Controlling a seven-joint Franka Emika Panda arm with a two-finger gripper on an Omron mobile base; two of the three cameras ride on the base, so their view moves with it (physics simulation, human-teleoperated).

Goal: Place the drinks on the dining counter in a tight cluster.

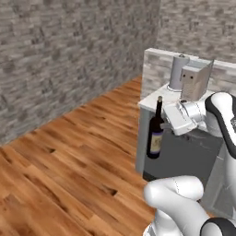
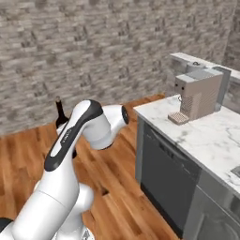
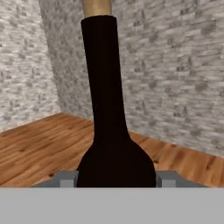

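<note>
wine bottle: you see the wine bottle (image 1: 156, 133) upright in mid-air, clear of the wood floor (image 1: 69, 152); dark glass, slim neck, label on the body. in the hand view its shoulder and neck (image 3: 107, 109) rise between the two finger tips.
gripper: the gripper (image 1: 167, 125) meets the bottle at shoulder height from the side. jaws closed part-way onto the bottle body, one grey finger tip (image 3: 65, 178) on each side of it.
arm: white, reaching left from the base.
worktop: you find a marble worktop (image 2: 206, 136) just beside and behind the bottle, carrying a coffee machine (image 2: 199, 93).
surroundings: grey brick wall (image 1: 60, 55) beyond the floor.
</note>
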